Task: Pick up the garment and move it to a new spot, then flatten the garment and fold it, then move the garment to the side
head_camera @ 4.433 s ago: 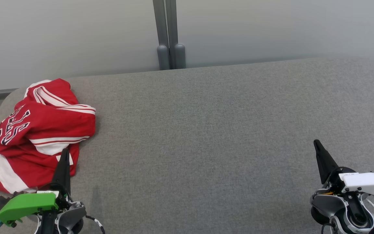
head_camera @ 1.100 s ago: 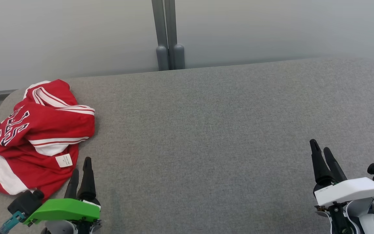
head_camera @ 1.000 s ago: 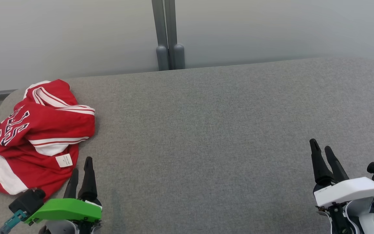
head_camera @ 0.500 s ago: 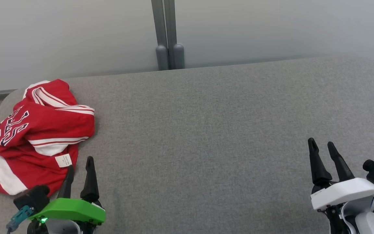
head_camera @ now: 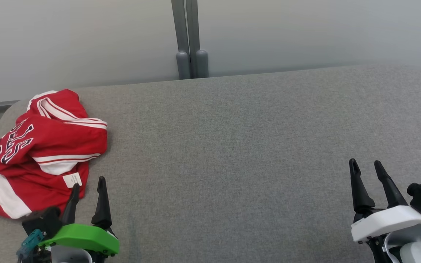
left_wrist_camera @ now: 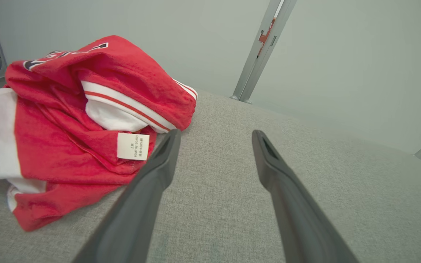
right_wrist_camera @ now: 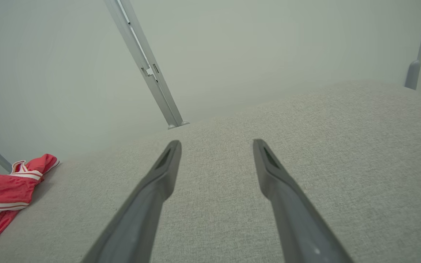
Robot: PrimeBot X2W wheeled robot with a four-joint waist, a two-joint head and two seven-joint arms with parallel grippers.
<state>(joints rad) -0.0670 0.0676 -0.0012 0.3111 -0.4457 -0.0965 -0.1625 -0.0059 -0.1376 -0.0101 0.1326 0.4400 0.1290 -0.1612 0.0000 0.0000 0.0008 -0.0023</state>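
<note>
Red garment [head_camera: 42,146] crumpled by the left edge of a grey surface [head_camera: 232,146]

Nearest, the left end effector [head_camera: 88,182] has its fingers apart, holding nothing, just beside the garment's near hem and white label [head_camera: 72,179]. The right end effector [head_camera: 364,162], also spread and holding nothing, sits well apart at lower right. Open fabric stretches between them to the rounded far edge. Beyond stands a pale wall with a grey post [head_camera: 190,36].
</note>
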